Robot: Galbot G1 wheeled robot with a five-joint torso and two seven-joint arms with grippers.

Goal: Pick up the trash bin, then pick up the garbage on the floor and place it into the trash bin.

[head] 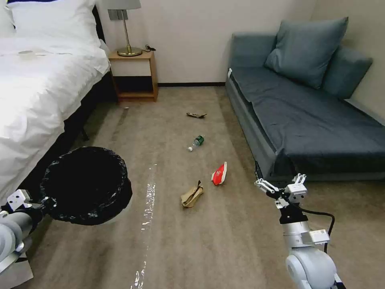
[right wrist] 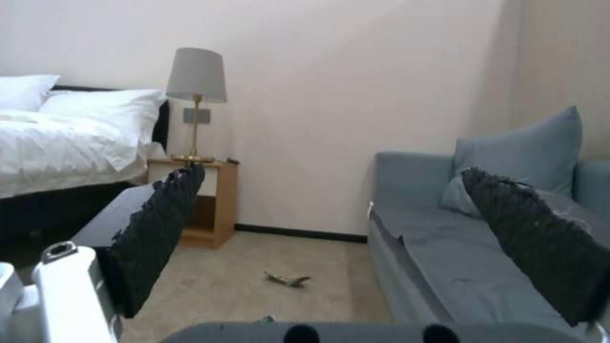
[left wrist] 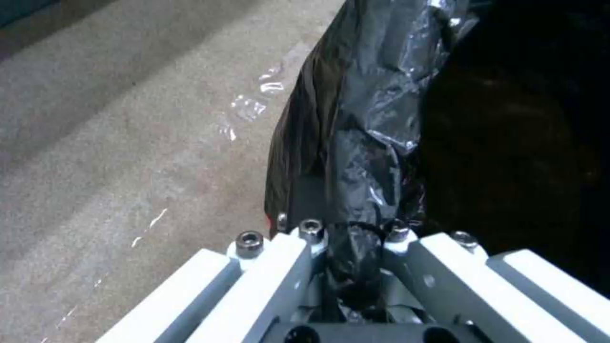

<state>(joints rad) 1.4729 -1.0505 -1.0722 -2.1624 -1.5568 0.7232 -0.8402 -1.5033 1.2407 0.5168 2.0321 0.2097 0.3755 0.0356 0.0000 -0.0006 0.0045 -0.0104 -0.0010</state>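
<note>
Bedroom floor [head: 224, 241], beige carpet, with a strip of clear shiny tape [head: 147, 208] running along it just beside the bin.

Left hand [left wrist: 352, 267]: low at the robot's left, closed tight on the crinkled black bag at the rim of the trash bin [head: 86, 184]. Bin is held off the floor beside the bed [head: 44, 92], mouth facing up and toward the camera; its inside shows black.

Right hand [head: 280, 186]: raised at the robot's right, near the front corner of the sofa [head: 313, 124], fingers [right wrist: 159, 228] spread wide with nothing between them.

Garbage, all on the carpet between bed and sofa, well apart from both hands:
- crumpled brown paper bag [head: 192, 195], nearest the robot;
- red-and-white wrapper [head: 219, 174], just beside the paper bag on the sofa side; printing too small to read;
- clear plastic bottle [head: 196, 142] with a green label, lying on its side farther off; label text not legible;
- flat dark wrapper [head: 196, 115], farthest, toward the wall.

Surroundings: wooden nightstand [head: 136, 74] against the far wall carrying a brass-based lamp [head: 126, 28]; grey-blue cushions [head: 306, 50] on the sofa; white pillows at the bed's head. Open carpet lies between the right hand and the nearest items.
</note>
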